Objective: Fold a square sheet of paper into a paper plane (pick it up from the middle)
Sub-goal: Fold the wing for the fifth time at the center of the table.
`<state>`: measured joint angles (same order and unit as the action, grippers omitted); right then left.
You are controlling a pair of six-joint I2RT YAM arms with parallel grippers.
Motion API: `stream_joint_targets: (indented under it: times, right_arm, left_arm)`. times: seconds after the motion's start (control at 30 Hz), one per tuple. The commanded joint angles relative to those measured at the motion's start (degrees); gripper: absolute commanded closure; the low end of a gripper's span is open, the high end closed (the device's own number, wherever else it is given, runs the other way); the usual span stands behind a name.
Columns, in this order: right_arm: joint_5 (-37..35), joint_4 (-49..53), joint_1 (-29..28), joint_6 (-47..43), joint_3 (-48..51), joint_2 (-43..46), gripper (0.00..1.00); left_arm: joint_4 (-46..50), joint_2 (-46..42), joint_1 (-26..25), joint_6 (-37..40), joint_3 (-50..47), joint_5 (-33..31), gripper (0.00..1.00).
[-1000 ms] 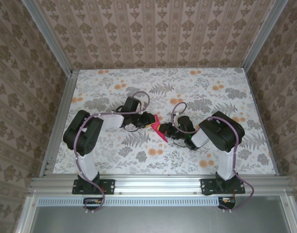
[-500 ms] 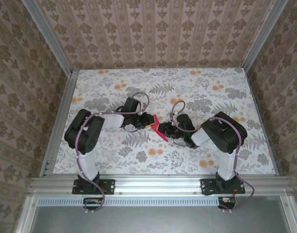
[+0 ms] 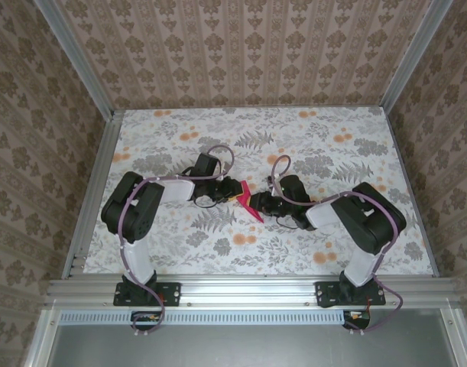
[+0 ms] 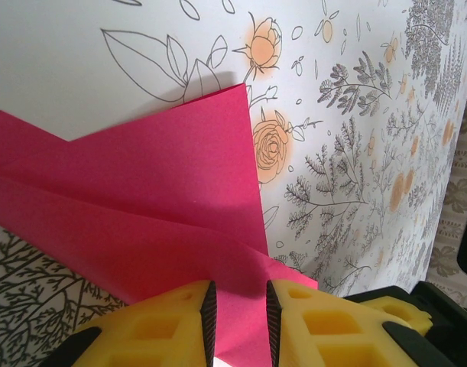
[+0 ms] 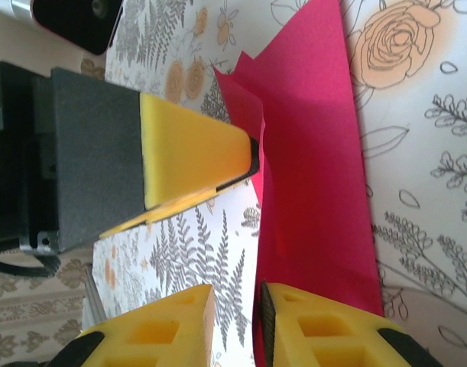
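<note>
Basically flimsy folded paper (image 4: 164, 222): left gripper (image 4: 239, 317) slightly open at its edge; right gripper (image 5: 235, 317) apart beside it.

The right arm's elbow has been swung outward toward the right side of the surface (image 3: 179, 252), and its forearm now lies lower and flatter. The jaws of the right gripper (image 5: 235, 300) have been parted slightly beside the paper plane (image 3: 249, 203).

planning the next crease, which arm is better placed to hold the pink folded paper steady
Left. Its end effector already has the bright magenta-pink folded paper right at its parted yellow fingers, while the right end effector stands open beside the paper's edge.
</note>
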<state>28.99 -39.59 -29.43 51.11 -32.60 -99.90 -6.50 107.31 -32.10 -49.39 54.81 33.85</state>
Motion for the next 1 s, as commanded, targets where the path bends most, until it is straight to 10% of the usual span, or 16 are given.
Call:
stream_joint_targets:
  times: [0.0,0.97]
  right_arm:
    - [0.4,8.9,0.2,-6.3,-0.8,3.7,0.72]
    - [-1.5,23.0,-1.6,-19.2,-6.2,2.1,0.78]
  left_arm:
    - [-0.6,1.2,0.5,-0.7,0.3,0.0,0.73]
    - [0.0,0.5,0.6,-0.8,0.3,0.2,0.73]
